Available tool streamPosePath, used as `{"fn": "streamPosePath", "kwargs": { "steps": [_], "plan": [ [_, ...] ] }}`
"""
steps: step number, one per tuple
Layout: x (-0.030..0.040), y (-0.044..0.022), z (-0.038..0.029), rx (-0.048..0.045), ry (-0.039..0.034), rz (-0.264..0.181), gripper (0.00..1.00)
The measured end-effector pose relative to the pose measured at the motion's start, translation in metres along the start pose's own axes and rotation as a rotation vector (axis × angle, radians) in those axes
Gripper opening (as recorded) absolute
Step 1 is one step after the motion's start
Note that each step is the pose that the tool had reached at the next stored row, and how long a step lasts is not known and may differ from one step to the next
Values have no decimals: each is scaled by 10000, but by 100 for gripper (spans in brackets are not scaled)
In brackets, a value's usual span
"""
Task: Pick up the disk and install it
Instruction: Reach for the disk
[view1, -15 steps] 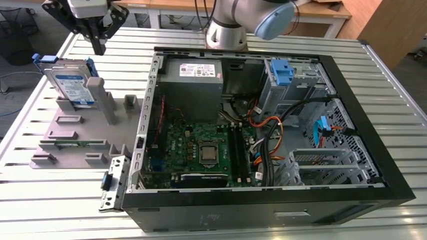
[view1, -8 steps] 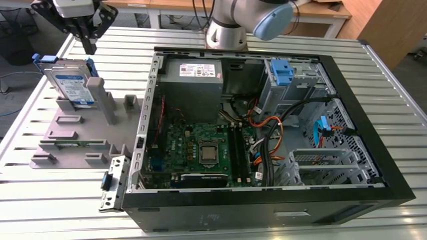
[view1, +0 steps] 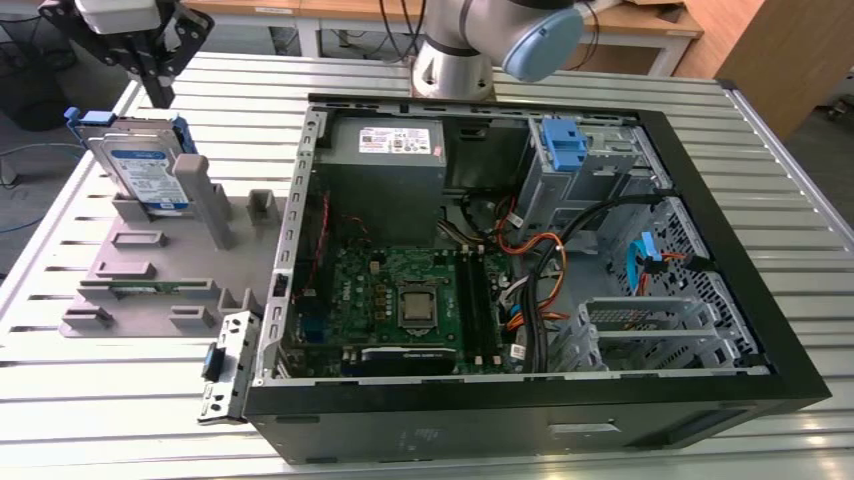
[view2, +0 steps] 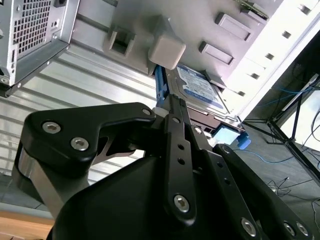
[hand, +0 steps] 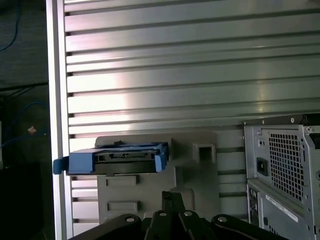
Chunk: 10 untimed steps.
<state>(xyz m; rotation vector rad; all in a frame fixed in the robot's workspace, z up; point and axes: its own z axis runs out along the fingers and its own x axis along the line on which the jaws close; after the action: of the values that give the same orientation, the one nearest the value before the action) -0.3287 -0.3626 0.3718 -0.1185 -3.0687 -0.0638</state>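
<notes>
Above the disk (view1: 144, 172) the air is open, but a grey post (view1: 196, 195) crowds its labelled face and the computer case (view1: 534, 412) walls off the exterior view's right.

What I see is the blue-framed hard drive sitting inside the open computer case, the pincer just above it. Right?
Not quite. The exterior view shows the hard drive standing on the grey holder beside the computer case, not inside it. The pincer is indeed just above it.

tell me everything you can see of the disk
The disk is a flat silver drive with a white-and-blue label, framed by a blue plastic carrier. It stands on edge, leaning, in a grey holder on the slatted table, at the exterior view's left of the computer case. The gripper hangs close above it.
</notes>
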Motion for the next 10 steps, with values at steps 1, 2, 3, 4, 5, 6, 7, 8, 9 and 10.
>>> {"fn": "streamPosePath", "kwargs": {
  "steps": [1,2,3,4,5,6,7,8,9,10],
  "plan": [
    [26,4,6,-1,-4,-1,11],
    [54,7,12,-1,-8,-2,11],
    [79,10,18,-1,-11,-2,11],
    [104,13,23,-1,-13,-2,11],
    [128,16,28,-1,-16,-2,11],
    [151,19,33,-1,-17,-2,11],
    [172,21,38,-2,-20,-1,11],
    [194,23,43,-2,-22,-1,11],
    [214,25,48,-2,-23,-2,11],
    [233,27,53,-2,-25,-2,11]
  ]
}}
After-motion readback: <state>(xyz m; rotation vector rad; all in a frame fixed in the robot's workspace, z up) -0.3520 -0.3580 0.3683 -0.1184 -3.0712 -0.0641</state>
